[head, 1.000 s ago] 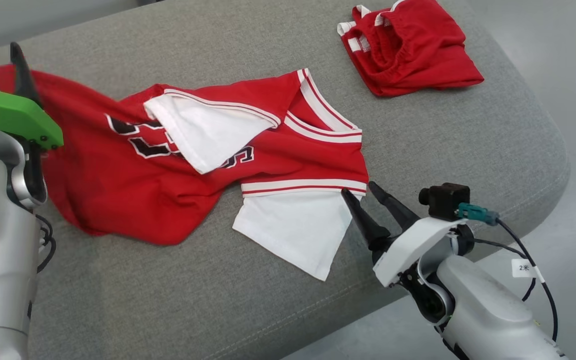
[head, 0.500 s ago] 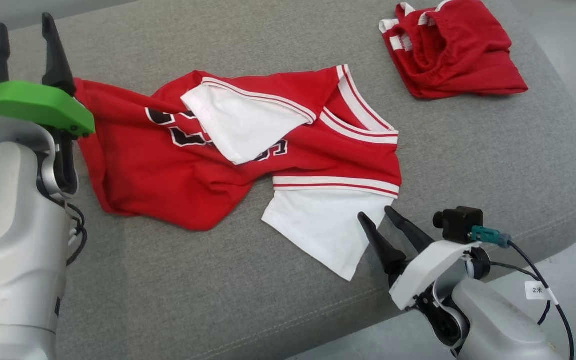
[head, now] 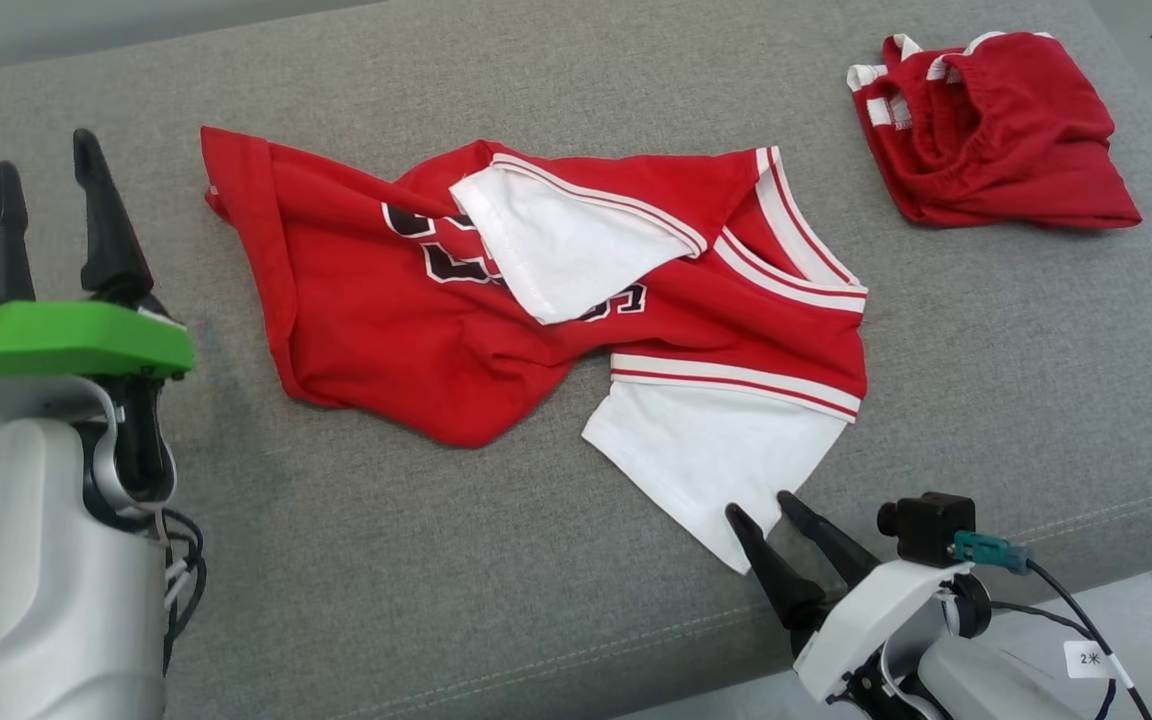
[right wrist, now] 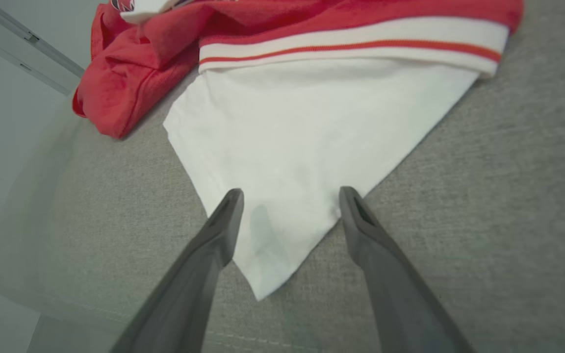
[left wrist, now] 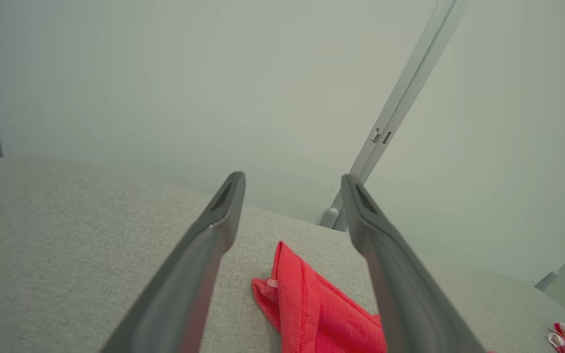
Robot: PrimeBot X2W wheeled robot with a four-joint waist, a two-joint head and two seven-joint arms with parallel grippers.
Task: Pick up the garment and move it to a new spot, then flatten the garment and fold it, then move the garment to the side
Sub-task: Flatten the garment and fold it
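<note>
The garment (head: 496, 300) is a red jersey with white sleeves and striped trim, lying crumpled on the grey cushion (head: 436, 560). One white sleeve is flipped onto its chest; the other points toward the front edge. My left gripper (head: 41, 175) stands open and empty, well left of the jersey's hem corner (left wrist: 307, 304). My right gripper (head: 764, 505) is open, its fingertips just at the tip of the front white sleeve (right wrist: 302, 147), which lies between the fingers in the right wrist view. Nothing is held.
Red shorts (head: 996, 130) with white trim lie bunched at the cushion's far right. The cushion's rounded front edge (head: 1086, 520) runs close behind my right gripper, with pale floor beyond. A wall and a grey frame post (left wrist: 400, 108) stand past the far edge.
The head camera has shifted, moving the whole scene right and down. The left gripper has come off the jersey's hem and now stands apart from it. The right gripper has drawn back to the sleeve tip.
</note>
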